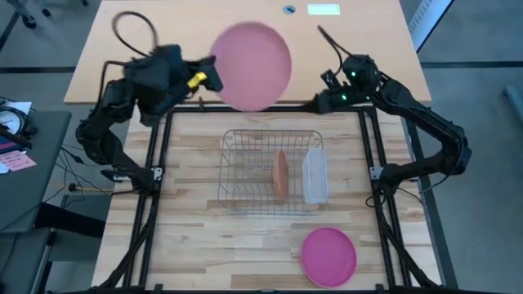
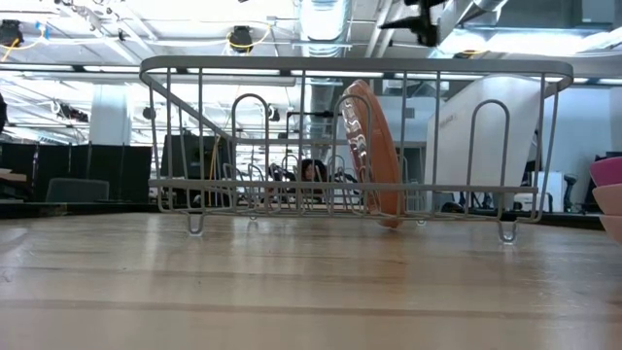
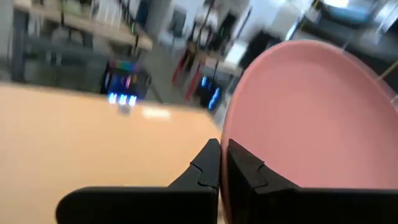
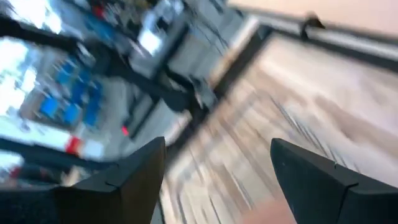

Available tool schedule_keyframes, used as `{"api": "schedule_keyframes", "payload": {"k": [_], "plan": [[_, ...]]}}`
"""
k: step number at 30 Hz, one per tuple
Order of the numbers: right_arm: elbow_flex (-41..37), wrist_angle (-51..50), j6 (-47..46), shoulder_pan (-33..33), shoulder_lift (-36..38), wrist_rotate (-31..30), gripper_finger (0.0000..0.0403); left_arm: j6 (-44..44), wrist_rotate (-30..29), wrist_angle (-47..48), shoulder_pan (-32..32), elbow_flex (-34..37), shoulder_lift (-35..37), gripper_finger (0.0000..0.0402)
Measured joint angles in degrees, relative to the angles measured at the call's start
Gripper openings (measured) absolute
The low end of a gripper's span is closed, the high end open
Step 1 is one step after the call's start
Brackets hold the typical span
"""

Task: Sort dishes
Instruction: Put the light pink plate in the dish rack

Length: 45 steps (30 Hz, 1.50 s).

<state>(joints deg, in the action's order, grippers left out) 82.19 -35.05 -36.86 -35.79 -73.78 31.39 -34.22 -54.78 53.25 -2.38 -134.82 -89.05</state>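
Note:
My left gripper (image 1: 211, 75) is shut on a pale pink plate (image 1: 253, 65), raised over the table's far edge; the left wrist view shows the plate (image 3: 311, 118) filling its right half. My right gripper (image 1: 315, 104) hangs open at the far right, empty, its fingers spread wide (image 4: 217, 146). A salmon-orange plate (image 1: 281, 174) stands on edge between the wires of the wire rack (image 1: 245, 143) and shows in the low view (image 2: 374, 156). A magenta plate (image 1: 328, 255) lies flat on the table, near right. My left gripper pinches the pink plate's rim (image 3: 231, 134) between its two fingers, on the plate's left side. The fingers come in about level from the table's left. The plate is lifted clear of everything and is tilted steeply up, its face toward the high camera.
A translucent tub (image 1: 315, 175) sits at the rack's right side. Dark frame rails (image 1: 155, 163) run along the table's left, right and far sides. Plate edges (image 2: 607, 185) show at the low view's right border. Bare wood lies on the near left of the table.

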Motion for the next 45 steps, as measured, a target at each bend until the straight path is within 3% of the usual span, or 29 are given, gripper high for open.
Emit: {"api": "schedule_keyframes", "payload": {"k": [5, 12, 18, 26, 37, 45], "plan": [[0.0, -13.0, 6.3, 0.6, 1.5, -2.1, 0.0296, -11.5, 8.1, 12.9, 1.4, 0.0, 0.4, 0.0001], [0.0, -21.7, 8.3, 1.4, 4.8, -8.7, 0.0296, -27.2, 21.4, 30.7, 2.2, 0.1, -1.6, 0.0001], [0.0, -12.8, 6.6, 3.1, 7.3, -6.8, 0.0296, -29.9, 36.5, 36.7, 0.6, 0.1, -3.7, 0.0001], [0.1, 8.7, 12.3, 11.7, 8.7, 1.7, 0.0287, -22.0, 60.8, 35.8, -7.6, 4.5, -3.8, 0.0001], [0.1, 16.9, 10.0, 28.8, 2.0, 1.9, 0.0285, 0.2, 97.2, 28.2, -24.1, 18.0, -3.9, 0.0], [2.5, 17.5, 10.4, 32.5, -4.7, -0.7, 0.0285, 8.2, 110.4, 27.9, -26.4, 31.5, -3.9, 0.0]]}}
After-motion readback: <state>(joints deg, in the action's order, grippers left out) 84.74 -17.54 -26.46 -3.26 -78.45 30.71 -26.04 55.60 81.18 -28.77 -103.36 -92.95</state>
